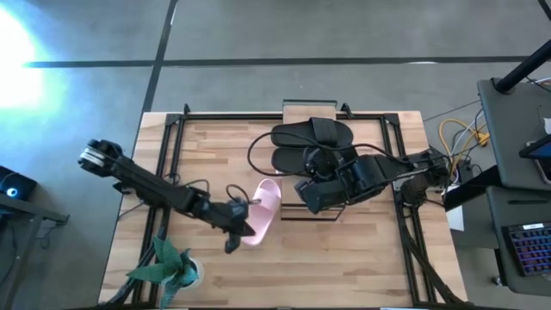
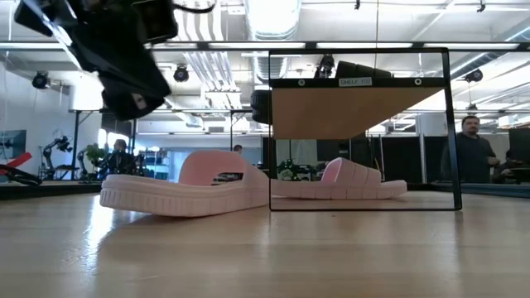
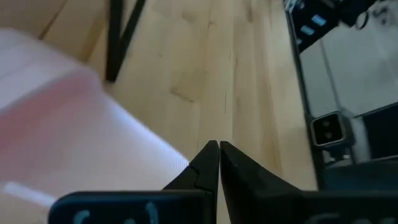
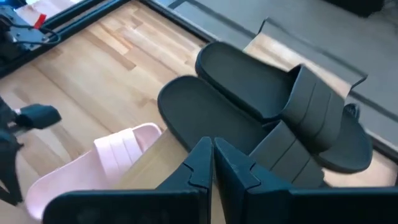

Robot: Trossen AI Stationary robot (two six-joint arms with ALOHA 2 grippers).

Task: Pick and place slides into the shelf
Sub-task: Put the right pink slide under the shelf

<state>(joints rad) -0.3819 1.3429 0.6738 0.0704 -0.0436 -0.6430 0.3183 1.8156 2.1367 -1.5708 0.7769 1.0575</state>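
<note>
Both black slides [image 1: 310, 145] lay on the shelf [image 1: 297, 110]. The right hand [image 1: 303, 195] hovered clenched above its near edge. The left hand [image 1: 237, 226], clenched, hovered by a pink slide [image 1: 263, 211] on the worktop [image 1: 344, 267].

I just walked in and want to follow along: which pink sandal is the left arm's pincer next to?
Find the small wooden shelf at the table's far edge, with two black slides on top. Just off its near left corner lies a pink slide, on the tabletop beside the left pincer. The other pink slide sits under the shelf.
</note>
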